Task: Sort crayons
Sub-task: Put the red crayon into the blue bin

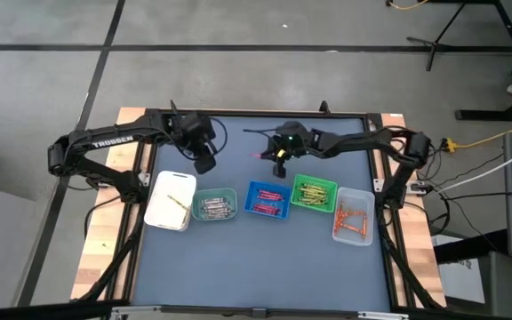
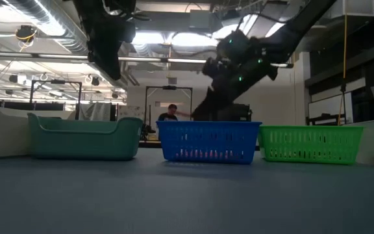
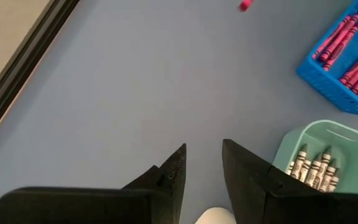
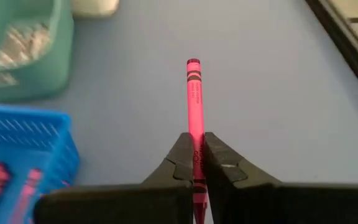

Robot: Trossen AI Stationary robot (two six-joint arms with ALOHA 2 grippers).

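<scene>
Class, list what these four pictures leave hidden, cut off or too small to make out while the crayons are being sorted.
- High view: the pink crayon is a faint streak under the right gripper.
- Low view: the teal tray has solid walls that hide its contents.
- Left wrist view: the blue basket is cut by the frame edge.
- Right wrist view: the crayon's lower end is hidden between the fingers.

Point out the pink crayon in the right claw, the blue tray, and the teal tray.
pink crayon (image 4: 194, 99): right wrist view, mid-shaft ahead of the right claw (image 4: 197, 163).
blue tray (image 2: 208, 141): low view, front wall.
teal tray (image 2: 83, 138): low view, front wall.
</scene>
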